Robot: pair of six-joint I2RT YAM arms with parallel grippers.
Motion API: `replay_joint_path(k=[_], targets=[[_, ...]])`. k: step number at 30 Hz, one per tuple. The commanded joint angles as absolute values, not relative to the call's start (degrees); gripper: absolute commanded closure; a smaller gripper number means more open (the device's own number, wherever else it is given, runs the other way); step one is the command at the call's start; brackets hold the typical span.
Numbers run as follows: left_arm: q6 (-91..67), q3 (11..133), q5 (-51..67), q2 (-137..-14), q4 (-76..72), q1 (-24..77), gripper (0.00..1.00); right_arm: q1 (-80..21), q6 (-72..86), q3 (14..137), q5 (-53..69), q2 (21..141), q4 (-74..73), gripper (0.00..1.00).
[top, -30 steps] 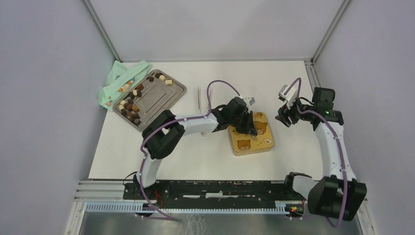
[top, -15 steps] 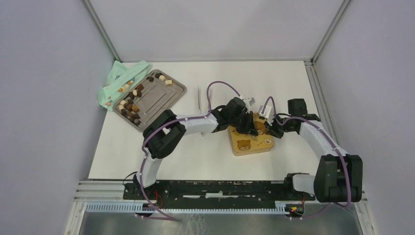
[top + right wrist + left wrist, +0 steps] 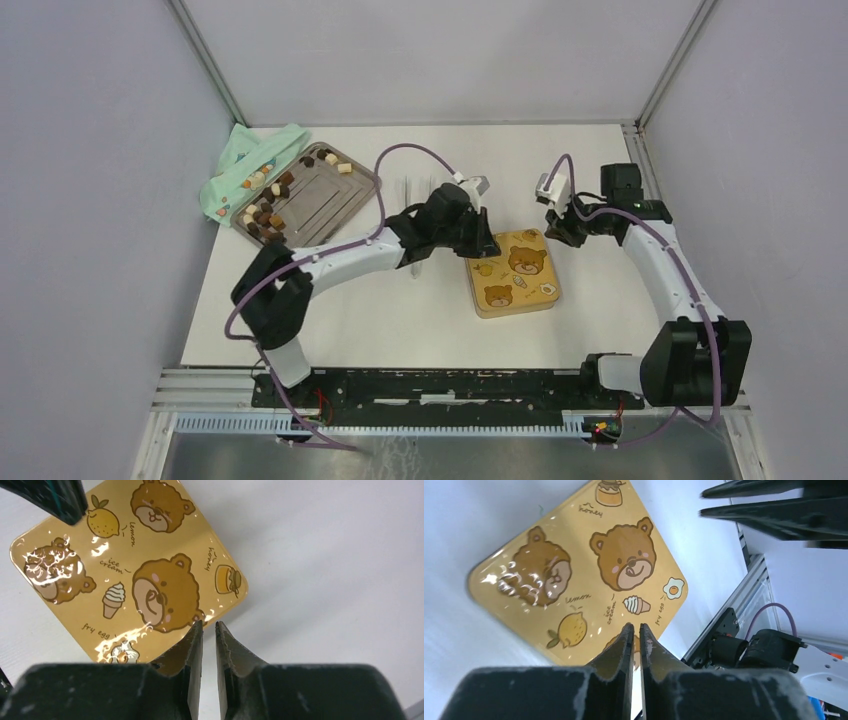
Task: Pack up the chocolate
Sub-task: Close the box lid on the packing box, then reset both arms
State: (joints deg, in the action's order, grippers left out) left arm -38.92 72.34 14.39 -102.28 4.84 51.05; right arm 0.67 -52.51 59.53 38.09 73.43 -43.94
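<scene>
The chocolate (image 3: 265, 212) is several small dark, light-brown and cream pieces on the left half of a metal tray (image 3: 325, 195), far from both grippers. A gold square tin (image 3: 512, 272) with bear pictures lies lid-on in the middle. My left gripper (image 3: 482, 240) hovers at the tin's far-left corner, its jaws drawn to a thin slit with nothing in them (image 3: 635, 625). My right gripper (image 3: 556, 228) hangs just off the far-right corner, likewise nearly closed and empty (image 3: 209, 622). Both wrist views look down on the tin (image 3: 589, 585) (image 3: 130, 575).
A mint-green bag (image 3: 240, 165) lies at the tray's far-left side with a few pieces on it. A thin white tool (image 3: 405, 195) rests between tray and tin. Grey walls enclose the white table, and the arms' rail runs along the near edge.
The left gripper has drawn back off the tin's top toward its far-left corner. The right gripper swung in to the tin's right edge, closed from wide, then lifted slightly away.
</scene>
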Motion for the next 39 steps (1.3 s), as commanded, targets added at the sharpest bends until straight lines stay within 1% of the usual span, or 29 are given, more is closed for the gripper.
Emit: replay_joint_path(k=[1,4,8,11,13,15,16,17,18,19,20,21,23,25,26,28,31,33,34,35,36,39], targets=[[-36.39,66.14,9.42,-96.8,6.37,50.53,0.87,-3.43,-45.74,58.34,34.6,78.96,-38.93,0.8],[-38.71,62.53,12.18,-98.72,2.66,50.56,0.87,-5.35,-43.01,56.2,27.66,85.0,-36.3,0.81],[-40.48,61.35,15.08,-104.93,-0.65,50.64,0.88,-5.79,-41.53,55.52,20.43,91.9,-36.94,0.81],[-40.14,61.77,16.52,-107.77,-2.28,50.73,0.88,-5.26,-42.21,56.05,20.85,88.93,-37.85,0.8],[-38.39,62.21,14.43,-104.75,-0.84,50.77,0.88,-4.65,-42.44,58.26,21.37,84.5,-38.43,0.76],[-35.29,63.48,10.1,-99.43,2.76,50.68,0.87,-3.62,-42.85,61.86,21.51,79.95,-39.0,0.61],[-33.47,64.39,7.49,-96.24,4.62,50.71,0.85,-2.85,-42.89,63.96,21.54,77.72,-39.02,0.52],[-31.06,65.26,4.74,-92.88,6.78,50.71,0.79,-2.16,-42.91,65.83,21.7,75.96,-38.89,0.41],[-29.89,65.9,2.0,-89.09,7.96,50.76,0.73,-1.21,-41.98,68.01,21.76,73.76,-38.25,0.32],[-27.82,66.33,-0.61,-85.46,8.9,50.74,0.65,-0.4,-39.88,69.33,21.84,72.13,-36.9,0.21],[-26.5,66.43,-3.24,-81.51,9.42,50.69,0.54,1.59,-35.71,70.37,21.34,70.01,-34.65,0.04],[-25.54,66.18,-5.57,-77.82,9.63,50.71,0.44,2.75,-31.23,70.79,19.51,67.86,-31.53,0.02],[-24.04,65.61,-9.19,-70.44,10.06,50.66,0.24,2.99,-22.77,70.63,12.76,63.63,-26.43,0.02],[-22.7,66.01,-11.55,-64.82,11.91,50.61,0.13,2.99,-20.07,70.75,11.22,59.72,-24.21,0.02],[-22.13,66.58,-12.28,-62.58,13.29,50.61,0.11,2.99,-18.92,71.03,11.06,58.17,-23.6,0.02],[-21.05,68.68,-13.56,-59.25,17.32,50.62,0.1,2.99,-16.55,72.1,11.46,55.07,-22.89,0.02],[-20.48,72.09,-15.27,-55.97,23.82,50.63,0.1,2.99,-8.89,71.96,8.4,50.05,-19.84,0.02],[-20.52,73.18,-17.16,-53.54,26.89,50.65,0.09,2.99,-7.45,73.16,7.74,48.05,-19.95,0.02],[-20.79,73.47,-18.54,-52.56,28.71,50.63,0.07,2.99,-7.14,73.71,7.48,47.51,-20.41,0.02],[-21.23,73.66,-20.18,-51.48,29.8,50.6,0.02,2.99,-6.89,74.52,7.56,47.04,-21.12,0.02],[-21.55,73.73,-21.31,-50.5,30.55,50.6,0.01,2.99,-6.77,75.52,8.06,46.94,-22.21,0.02],[-21.78,73.61,-22.58,-47.72,31.55,50.62,0.0,2.99,-6.99,76.37,8.87,46.5,-23.12,0.02]])
